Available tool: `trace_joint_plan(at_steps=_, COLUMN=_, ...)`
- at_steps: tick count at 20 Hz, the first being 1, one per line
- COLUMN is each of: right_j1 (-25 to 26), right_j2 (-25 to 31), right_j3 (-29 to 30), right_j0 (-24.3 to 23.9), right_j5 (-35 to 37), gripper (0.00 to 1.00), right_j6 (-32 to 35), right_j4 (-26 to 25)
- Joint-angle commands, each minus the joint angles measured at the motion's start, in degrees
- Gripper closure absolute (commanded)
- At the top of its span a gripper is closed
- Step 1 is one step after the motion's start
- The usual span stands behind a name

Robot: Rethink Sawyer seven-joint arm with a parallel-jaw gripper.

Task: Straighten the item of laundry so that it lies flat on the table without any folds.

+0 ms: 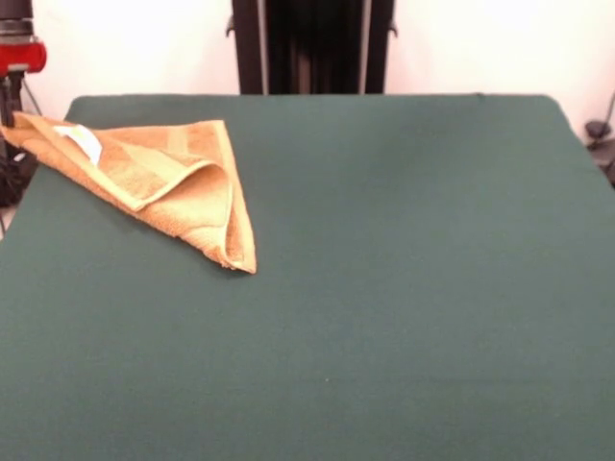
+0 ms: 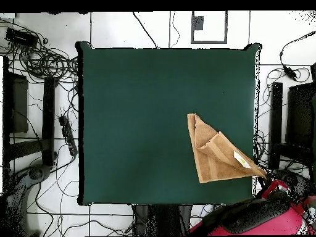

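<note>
Overhead view: the small orange-tan terry-cloth towel (image 2: pixel 216 157) lies near one corner of the large rectangular table covered in dark green felt-like cloth (image 2: pixel 136 123), with one tip reaching the table's edge close to the red and black arm (image 2: pixel 259 216), which is drawn back off the table beside its base. The gripper itself can be picked out in both views, with the jaws ordered closed and the towel's tip right at them. Judged from this, the arm is not parked clear of the cloth. The towel is doubled over into a rough triangle: a smooth woven border band (image 1: pixel 144 182) runs across the upper layer, a small white label (image 1: pixel 82 142) shows near the tip, and one pointed corner (image 1: pixel 245 264) projects toward the table's middle. The fold remains to be opened.
</note>
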Motion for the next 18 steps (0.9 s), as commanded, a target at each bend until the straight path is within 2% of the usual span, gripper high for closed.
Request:
trace_joint_plan(at_steps=1, right_j1=-1.8, right_j2=2.1, right_j3=1.9, right_j0=0.7, right_j5=-3.1, gripper=1.00, right_j6=11.8, right_j4=0.4)
trace_joint_plan(at_steps=13, right_j1=-6.2, right_j2=3.3, right_j3=9.0, right_j0=-6.4, right_j5=-3.0, gripper=1.00, right_j6=0.4, right_j4=4.0)
trace_joint_plan(at_steps=18, right_j1=-6.5, right_j2=6.0, right_j3=10.0, right_j0=-11.9, right_j5=-2.4, gripper=1.00, right_j6=-7.7, right_j4=7.2)
